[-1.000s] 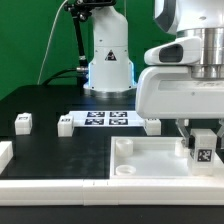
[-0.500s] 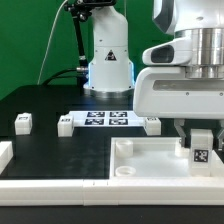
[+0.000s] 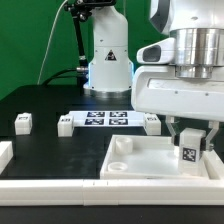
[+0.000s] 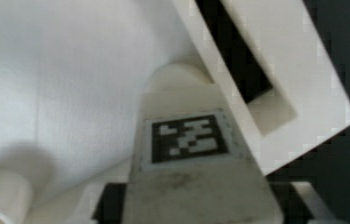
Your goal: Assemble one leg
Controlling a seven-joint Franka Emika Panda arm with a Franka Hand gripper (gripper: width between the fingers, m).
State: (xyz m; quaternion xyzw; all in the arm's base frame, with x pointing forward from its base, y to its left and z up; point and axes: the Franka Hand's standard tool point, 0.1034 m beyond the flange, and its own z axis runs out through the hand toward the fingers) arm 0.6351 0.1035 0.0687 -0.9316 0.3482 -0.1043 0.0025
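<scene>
Well off to the exterior view's left of the pincer, a small white block [image 3: 23, 122] is being left lying on the black bench [image 3: 50, 140], with a second small block [image 3: 66, 126] nearer in. Next to that, the marker board [image 3: 108, 119] is being shown flat on the bench, and a third small block [image 3: 151, 124] is being seen at its far end, just behind the pincer's side. Below the pincer, the large white tray-like part [image 3: 140, 160] is being shown resting on the bench. The pincer [image 3: 190, 148] is being kept clenched on the leg [image 3: 188, 153], which is being gripped between the two fingers [image 3: 206, 138] and held upright, its tagged face [image 4: 190, 138] outward, over the tray's inside, near a corner wall.
</scene>
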